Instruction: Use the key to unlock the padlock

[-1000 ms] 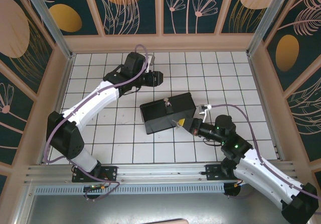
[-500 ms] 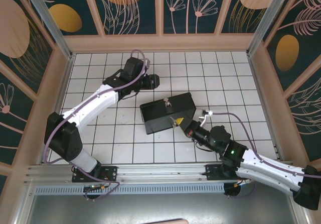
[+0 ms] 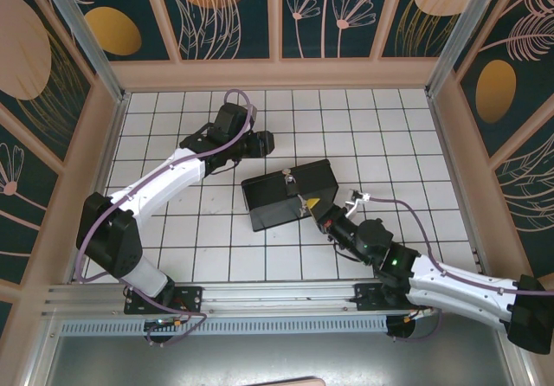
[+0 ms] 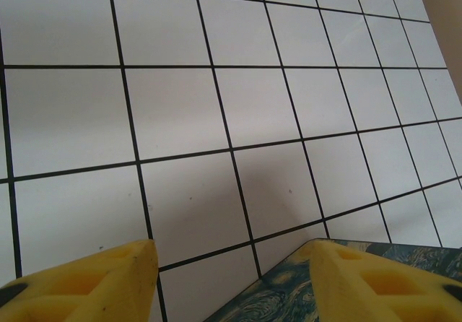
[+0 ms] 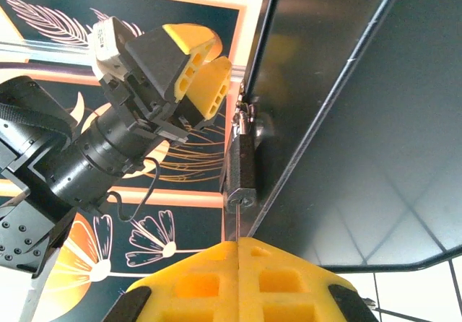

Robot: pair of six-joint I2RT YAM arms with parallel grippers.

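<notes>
key, pinched by right fingers, has neared padlock.

No legible txt, labels or nos. on anything.

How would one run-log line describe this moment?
left pincer: open, empty, above white tiles | right pincer: shut on thin silvery metal key | key tip: at bottom end of dark metal padlock on black box

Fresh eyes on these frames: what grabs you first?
The black box mid-floor, with a padlock on its hasp. The right gripper is shut at the padlock, and a thin sliver, apparently the key, runs from its grip to the lock's base. The left gripper hovers open over tiles beyond the box.
</notes>
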